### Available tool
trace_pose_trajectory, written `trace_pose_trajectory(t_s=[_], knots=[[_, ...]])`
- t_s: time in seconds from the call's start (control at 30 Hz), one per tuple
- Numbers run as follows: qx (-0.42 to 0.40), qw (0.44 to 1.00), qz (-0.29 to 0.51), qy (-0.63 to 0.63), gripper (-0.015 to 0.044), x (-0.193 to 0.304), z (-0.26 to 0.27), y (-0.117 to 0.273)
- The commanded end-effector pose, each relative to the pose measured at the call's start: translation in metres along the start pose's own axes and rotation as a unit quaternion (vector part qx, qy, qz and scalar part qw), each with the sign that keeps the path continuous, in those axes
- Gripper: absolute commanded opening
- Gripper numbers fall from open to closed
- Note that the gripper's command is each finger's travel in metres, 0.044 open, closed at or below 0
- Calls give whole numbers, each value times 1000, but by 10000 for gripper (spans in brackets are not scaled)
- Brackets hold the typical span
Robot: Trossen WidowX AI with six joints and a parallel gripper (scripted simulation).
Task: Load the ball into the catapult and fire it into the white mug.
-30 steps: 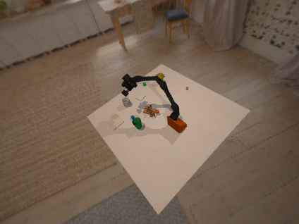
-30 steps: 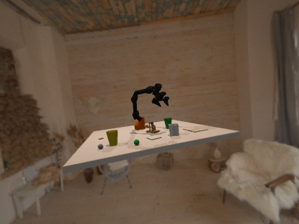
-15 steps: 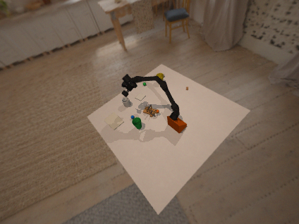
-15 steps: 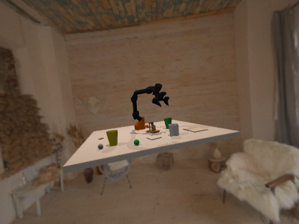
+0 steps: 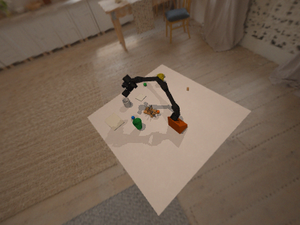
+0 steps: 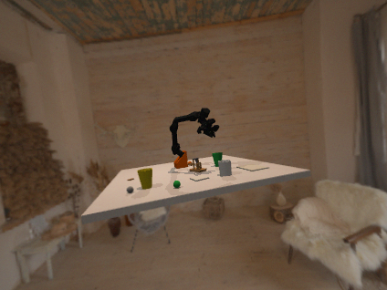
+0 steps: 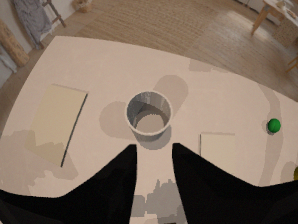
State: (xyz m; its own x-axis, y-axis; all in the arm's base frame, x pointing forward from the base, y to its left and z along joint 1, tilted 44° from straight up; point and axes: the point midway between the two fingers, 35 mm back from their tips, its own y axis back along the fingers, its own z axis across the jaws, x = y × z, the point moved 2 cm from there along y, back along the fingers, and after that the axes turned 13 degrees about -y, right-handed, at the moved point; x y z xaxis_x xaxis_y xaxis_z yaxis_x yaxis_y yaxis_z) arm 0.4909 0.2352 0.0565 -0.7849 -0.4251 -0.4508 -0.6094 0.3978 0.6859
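The white mug [image 5: 127, 102] [image 6: 224, 169] [image 7: 149, 101] stands upright, greyish in this light; the wrist view looks down into it and shows no ball inside. The wooden catapult [image 5: 148, 113] [image 6: 197, 170] stands between the mug and the arm's base. An orange ball [image 5: 158, 112] is at its base-side end; whether it sits in the cup is too small to tell. My gripper [image 5: 126, 93] [image 6: 214, 133] [image 7: 154, 149] is high above the table near the mug, away from the catapult. Its fingers are partly apart with nothing between them.
A green mug [image 5: 137, 124] [image 6: 217, 159] and blue ball [image 5: 133, 117] stand near the catapult. A yellow mug [image 5: 160, 76] [image 6: 145, 178], green ball [image 5: 145, 84] [image 6: 176, 184] [image 7: 273, 125] and grey ball [image 6: 130, 190] are farther off. Flat pale tiles [image 5: 114, 121] [image 7: 57, 122] flank the white mug.
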Motion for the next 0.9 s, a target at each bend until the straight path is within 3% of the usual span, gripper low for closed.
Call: trace_pose_trajectory(t_s=[0.0,0.43,0.87], knots=[[0,1000,0,1,0,-1,0,1],[1,1000,6,10,0,4,3,0],[20,973,120,196,0,99,39,-5]])
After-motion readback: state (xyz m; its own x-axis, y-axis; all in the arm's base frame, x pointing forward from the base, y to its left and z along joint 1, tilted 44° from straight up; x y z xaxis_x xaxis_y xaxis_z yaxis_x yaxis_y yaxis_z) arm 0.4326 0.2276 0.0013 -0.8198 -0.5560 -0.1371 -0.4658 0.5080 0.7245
